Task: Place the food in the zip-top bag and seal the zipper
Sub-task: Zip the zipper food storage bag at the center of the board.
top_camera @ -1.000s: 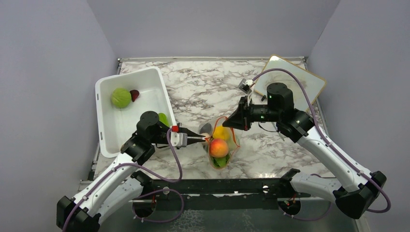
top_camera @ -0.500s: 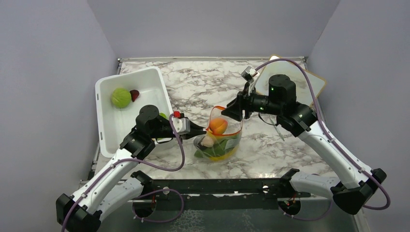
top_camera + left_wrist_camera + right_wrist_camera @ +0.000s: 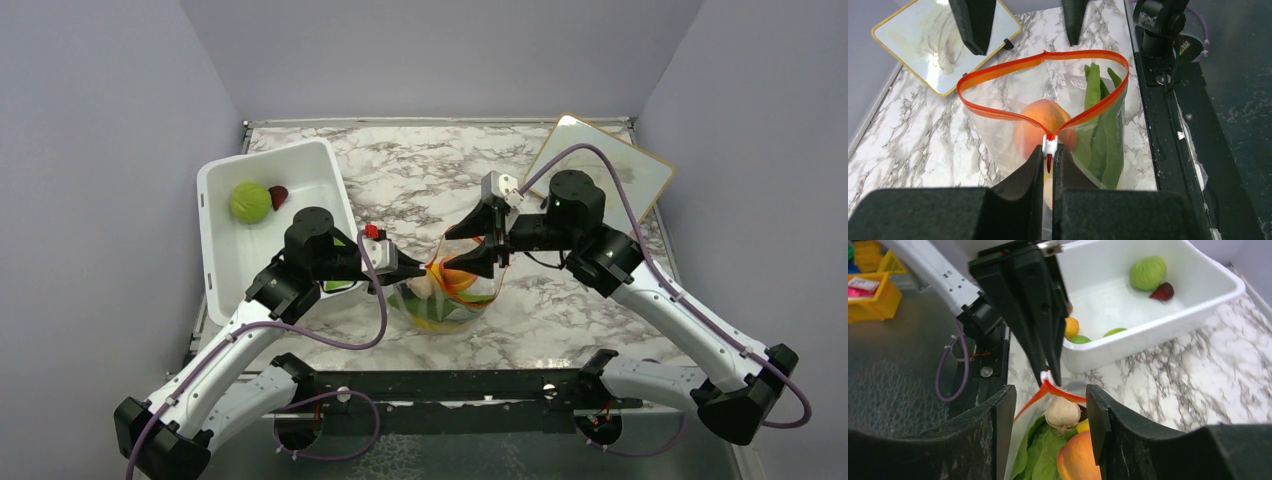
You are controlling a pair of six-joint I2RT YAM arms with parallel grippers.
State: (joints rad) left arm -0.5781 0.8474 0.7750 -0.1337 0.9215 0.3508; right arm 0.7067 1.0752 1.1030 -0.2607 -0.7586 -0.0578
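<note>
The clear zip-top bag [image 3: 440, 310] stands upright at the table's middle with its mouth gaping. Its red-orange zipper [image 3: 998, 71] forms an open loop. My left gripper [image 3: 1049, 152] is shut on the zipper's white slider [image 3: 1050, 145] at the near end of the mouth. My right gripper [image 3: 1049, 395] is open, its fingers on either side of the far end of the mouth and holding nothing. Food lies inside: a peach [image 3: 1079, 460], a garlic bulb [image 3: 1062, 413] and green leaves [image 3: 1040, 450].
A white tub [image 3: 225, 270] at the left holds a green ball [image 3: 249, 202], a dark red piece [image 3: 279, 196], an orange fruit [image 3: 1071, 327] and a green one [image 3: 1115, 332]. A framed board [image 3: 600, 170] lies at the back right.
The bag's mouth went from pinched narrow to spread open. My right gripper opened and let go of the mouth's far end. The left gripper stayed shut on the slider.
</note>
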